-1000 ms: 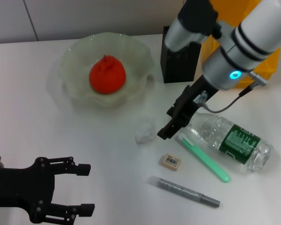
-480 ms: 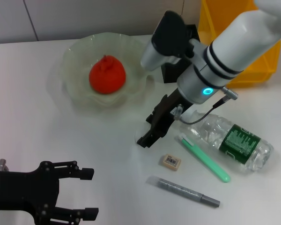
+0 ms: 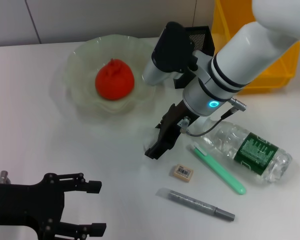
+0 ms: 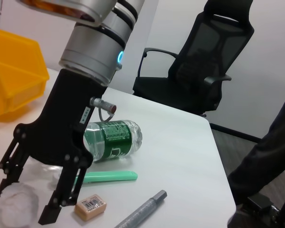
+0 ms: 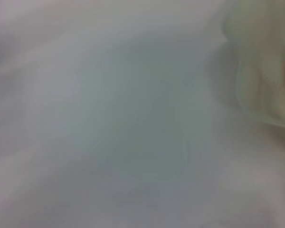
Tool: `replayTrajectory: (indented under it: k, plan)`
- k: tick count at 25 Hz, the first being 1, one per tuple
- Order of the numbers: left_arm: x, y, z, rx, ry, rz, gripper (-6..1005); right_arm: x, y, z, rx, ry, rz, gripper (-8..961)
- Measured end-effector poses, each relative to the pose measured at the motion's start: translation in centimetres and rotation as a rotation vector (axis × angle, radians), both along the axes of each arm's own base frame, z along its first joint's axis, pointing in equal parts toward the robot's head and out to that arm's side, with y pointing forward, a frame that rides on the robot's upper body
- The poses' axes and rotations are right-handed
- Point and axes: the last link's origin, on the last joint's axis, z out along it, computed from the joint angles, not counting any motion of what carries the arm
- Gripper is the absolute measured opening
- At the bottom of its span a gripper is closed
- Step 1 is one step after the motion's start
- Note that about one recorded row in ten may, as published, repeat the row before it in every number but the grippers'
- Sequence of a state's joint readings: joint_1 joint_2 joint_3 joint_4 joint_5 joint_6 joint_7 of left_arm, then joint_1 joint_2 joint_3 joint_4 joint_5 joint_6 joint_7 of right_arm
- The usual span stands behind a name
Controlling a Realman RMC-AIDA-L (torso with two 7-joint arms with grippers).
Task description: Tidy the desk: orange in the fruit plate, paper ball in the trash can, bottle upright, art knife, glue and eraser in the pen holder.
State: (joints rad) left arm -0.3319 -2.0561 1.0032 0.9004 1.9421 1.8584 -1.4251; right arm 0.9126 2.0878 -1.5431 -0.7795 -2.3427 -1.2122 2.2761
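R gripper (image 3: pixel 159 145), black fingers spread, straddles crumpled white paper ball (image 4: pixel 16 205); L gripper (image 3: pixel 92 207) spread, parked.

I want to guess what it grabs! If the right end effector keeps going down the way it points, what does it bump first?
Probably the crumpled white paper ball: the right end effector hangs open astride it.

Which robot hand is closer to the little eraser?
The right gripper is closer; it hangs just up and left of the eraser. The left gripper sits open near the table's front edge, farther off.
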Motion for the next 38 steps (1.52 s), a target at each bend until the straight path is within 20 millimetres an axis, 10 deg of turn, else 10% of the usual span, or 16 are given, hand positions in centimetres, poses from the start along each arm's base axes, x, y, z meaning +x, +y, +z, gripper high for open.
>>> replayTrajectory:
  k: [14, 26, 38]
  plan:
    - [0.0, -0.1, -0.1, -0.003, 0.001, 0.002, 837, -0.3, -0.1, -0.8, 0.008, 0.031, 0.023, 726]
    - [-0.2, -0.1, -0.2, 0.003, 0.004, 0.002, 833, -0.6, -0.6, -0.6, -0.013, 0.015, 0.004, 398]
    - [-0.1, 0.0, -0.2, 0.005, 0.003, -0.004, 830, -3.2, -2.3, 9.1, 0.146, 0.017, -0.053, 395]
